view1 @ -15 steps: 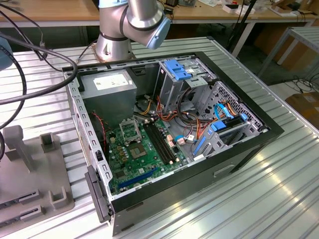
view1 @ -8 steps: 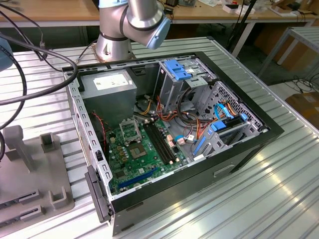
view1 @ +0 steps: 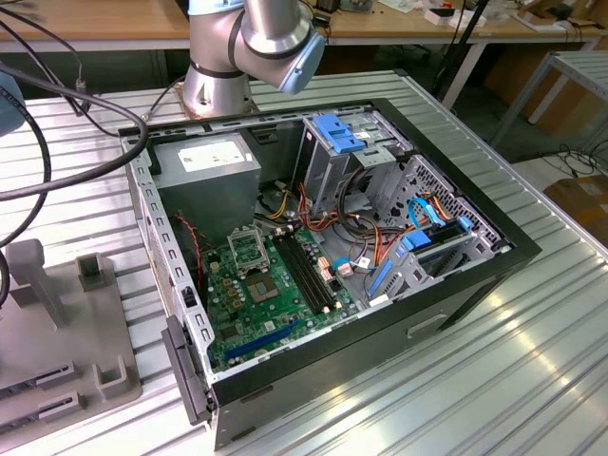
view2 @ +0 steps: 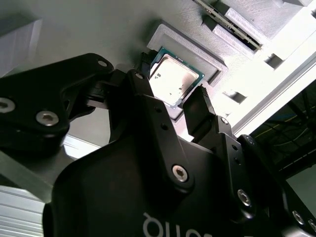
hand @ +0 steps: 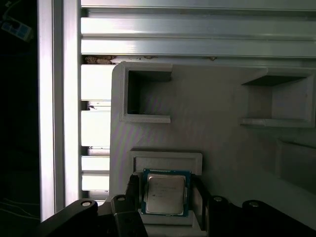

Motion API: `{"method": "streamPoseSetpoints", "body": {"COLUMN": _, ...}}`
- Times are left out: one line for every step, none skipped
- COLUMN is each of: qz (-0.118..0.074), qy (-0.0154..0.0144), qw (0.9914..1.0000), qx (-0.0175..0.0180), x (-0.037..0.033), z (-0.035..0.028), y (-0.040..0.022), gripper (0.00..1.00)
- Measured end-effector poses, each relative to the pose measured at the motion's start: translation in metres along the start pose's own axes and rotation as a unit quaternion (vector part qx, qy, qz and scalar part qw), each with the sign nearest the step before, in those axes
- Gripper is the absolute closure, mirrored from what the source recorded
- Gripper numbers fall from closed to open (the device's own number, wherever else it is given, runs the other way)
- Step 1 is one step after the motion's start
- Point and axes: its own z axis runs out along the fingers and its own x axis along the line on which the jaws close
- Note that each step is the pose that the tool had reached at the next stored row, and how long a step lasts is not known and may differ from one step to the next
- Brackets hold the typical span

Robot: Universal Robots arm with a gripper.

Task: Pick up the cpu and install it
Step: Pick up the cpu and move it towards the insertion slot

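Your gripper [hand: 165, 186] has its fingers [hand: 133, 190] apart, one at each side of the cpu [hand: 164, 195] lying flat in its pocket of the grey holder [hand: 207, 123], so take this plate, which I judge light, stiff and fragile, only by opposite edges, gently.

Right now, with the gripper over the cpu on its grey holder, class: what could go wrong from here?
1. The cpu lies in a shallow recess of the grey holder, with the gripper astride it; a skewed lift might catch it on the raised rim.
2. The socket lies deep inside the case beside loose cables, which the arm might snag.
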Motion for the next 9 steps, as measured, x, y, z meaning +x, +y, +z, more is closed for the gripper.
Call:
{"method": "streamPoseSetpoints", "body": {"qz": 0.000, "qy": 0.0000, "qw": 1.00000, "qx": 0.0000, "x": 0.0000, "z": 0.0000, "y": 0.0000, "gripper": 0.46}}
{"method": "streamPoseSetpoints", "body": {"qz": 0.000, "qy": 0.0000, "qw": 1.00000, "qx": 0.0000, "x": 0.0000, "z": 0.0000, "y": 0.0000, "gripper": 0.47}}
{"method": "streamPoseSetpoints", "body": {"qz": 0.000, "qy": 0.0000, "qw": 1.00000, "qx": 0.0000, "x": 0.0000, "z": 0.0000, "y": 0.0000, "gripper": 0.53}}
{"method": "streamPoseSetpoints", "body": {"qz": 0.000, "qy": 0.0000, "qw": 1.00000, "qx": 0.0000, "x": 0.0000, "z": 0.0000, "y": 0.0000, "gripper": 0.53}}
{"method": "streamPoseSetpoints", "body": {"qz": 0.000, "qy": 0.0000, "qw": 1.00000, "qx": 0.0000, "x": 0.0000, "z": 0.0000, "y": 0.0000, "gripper": 0.53}}
{"method": "streamPoseSetpoints", "body": {"qz": 0.000, "qy": 0.0000, "qw": 1.00000, "qx": 0.0000, "x": 0.0000, "z": 0.0000, "y": 0.0000, "gripper": 0.53}}
{"method": "streamPoseSetpoints", "body": {"qz": 0.000, "qy": 0.0000, "qw": 1.00000, "qx": 0.0000, "x": 0.0000, "z": 0.0000, "y": 0.0000, "gripper": 0.53}}
{"method": "streamPoseSetpoints", "body": {"qz": 0.000, "qy": 0.0000, "qw": 1.00000, "qx": 0.0000, "x": 0.0000, "z": 0.0000, "y": 0.0000, "gripper": 0.53}}
{"method": "streamPoseSetpoints", "body": {"qz": 0.000, "qy": 0.0000, "qw": 1.00000, "qx": 0.0000, "x": 0.0000, "z": 0.0000, "y": 0.0000, "gripper": 0.53}}
